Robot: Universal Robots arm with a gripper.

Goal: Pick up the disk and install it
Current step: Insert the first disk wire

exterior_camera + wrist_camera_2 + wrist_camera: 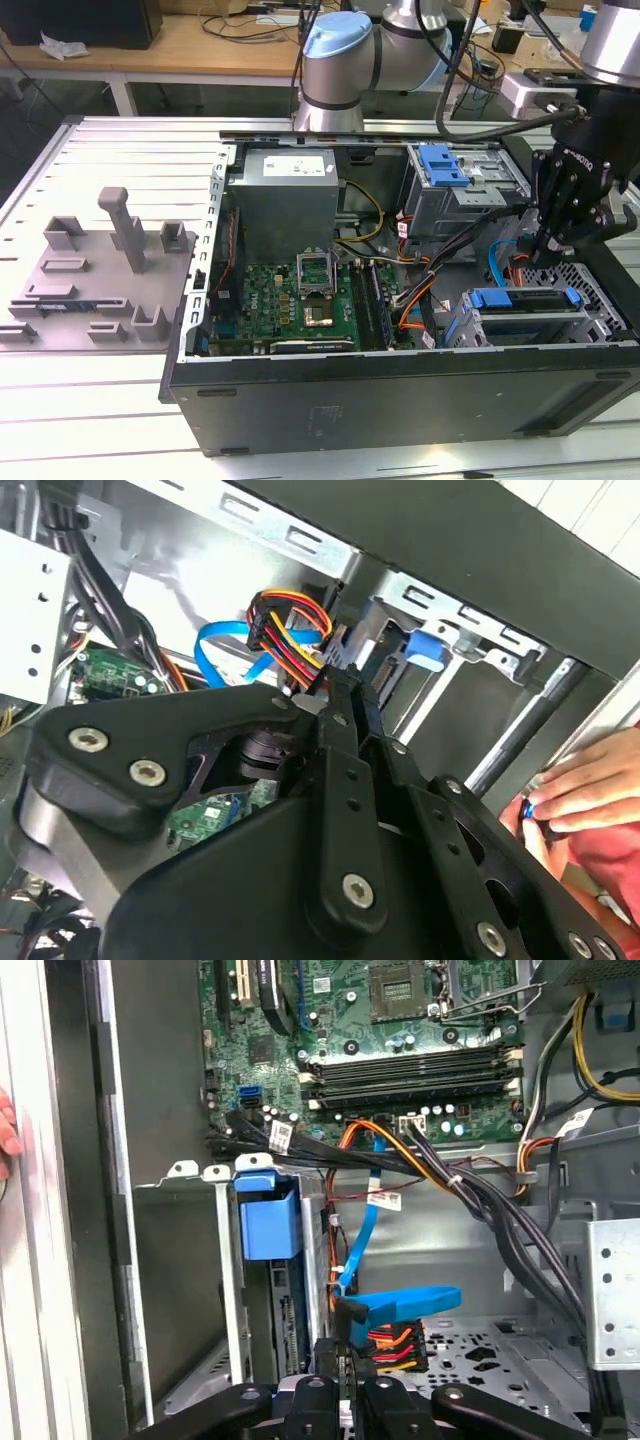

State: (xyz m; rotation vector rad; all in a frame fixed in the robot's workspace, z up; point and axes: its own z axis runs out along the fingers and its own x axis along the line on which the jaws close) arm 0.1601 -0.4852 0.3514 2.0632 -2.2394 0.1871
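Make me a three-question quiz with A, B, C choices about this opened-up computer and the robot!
1. Where is the disk?
A) inside the computer case, at the exterior view's right
B) on the grey tray outside the case
C) on the wooden desk

2. What colour is the bracket around the disk?
A) red
B) blue
C) green

3. How is the computer case?
A) shut
B) open, with the green board showing
C) packed in a box

Answers:
1 A: the disk sits inside the case, close by the robot's hand.
2 B: its edges are bright blue.
3 B: there is no side cover, so the insides show.
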